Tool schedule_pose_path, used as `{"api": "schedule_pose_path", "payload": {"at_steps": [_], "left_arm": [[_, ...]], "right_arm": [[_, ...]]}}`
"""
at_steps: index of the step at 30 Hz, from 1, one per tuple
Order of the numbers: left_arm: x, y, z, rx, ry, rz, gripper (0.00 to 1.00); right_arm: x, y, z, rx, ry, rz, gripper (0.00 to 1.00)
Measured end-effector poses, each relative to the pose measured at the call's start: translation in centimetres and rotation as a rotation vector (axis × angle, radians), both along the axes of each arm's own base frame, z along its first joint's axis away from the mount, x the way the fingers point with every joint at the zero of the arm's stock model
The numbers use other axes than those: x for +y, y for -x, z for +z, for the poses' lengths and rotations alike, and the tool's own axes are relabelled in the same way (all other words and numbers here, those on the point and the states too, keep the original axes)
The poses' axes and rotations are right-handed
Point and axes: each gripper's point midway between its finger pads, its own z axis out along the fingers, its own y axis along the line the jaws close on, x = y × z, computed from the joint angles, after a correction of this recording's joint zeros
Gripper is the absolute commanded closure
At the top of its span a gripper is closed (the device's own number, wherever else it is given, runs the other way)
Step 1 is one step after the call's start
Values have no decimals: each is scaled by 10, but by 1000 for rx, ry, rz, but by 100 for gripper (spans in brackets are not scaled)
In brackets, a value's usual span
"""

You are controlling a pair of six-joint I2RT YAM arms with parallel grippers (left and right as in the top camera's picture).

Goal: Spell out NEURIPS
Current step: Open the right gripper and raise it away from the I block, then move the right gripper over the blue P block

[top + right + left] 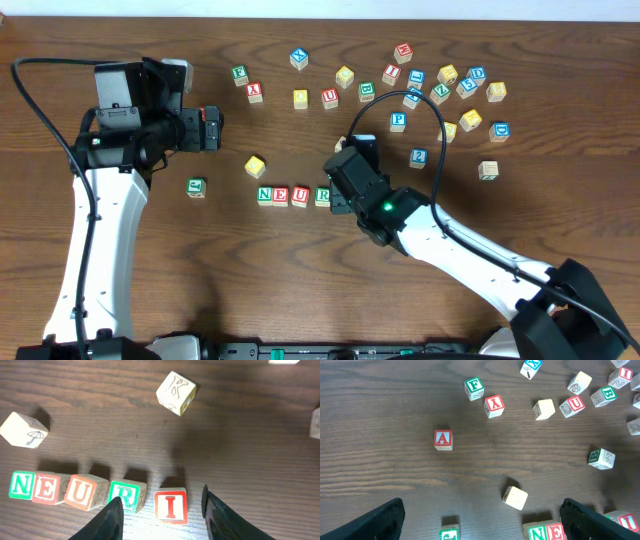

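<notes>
Dark wood-grain table. At the bottom of the right wrist view, the red I cube sits just right of the N-E-U-R row. The right gripper hovers above it, fingers spread with gaps on both sides, holding nothing. The left gripper is spread wide and empty. The blue P cube lies upper right of centre overhead. Both fingers are well above the row; a sideways withdrawal would likely pass above it.
</notes>
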Motion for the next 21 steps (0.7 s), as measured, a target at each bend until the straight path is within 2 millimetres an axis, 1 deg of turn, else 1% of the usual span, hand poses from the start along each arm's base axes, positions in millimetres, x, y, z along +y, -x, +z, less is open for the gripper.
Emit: {"api": "schedule_pose_path", "payload": {"at_steps": [4,14,21], "left_arm": [[0,0,0,0,0,1,2],[0,0,0,0,0,0,2],[0,0,0,0,0,0,2]], "right_arm": [[-2,-2,7,-23,5,1,51],[-6,-6,11,-53,66,36,49],[-12,-27,37,-106,103,56,45]]}}
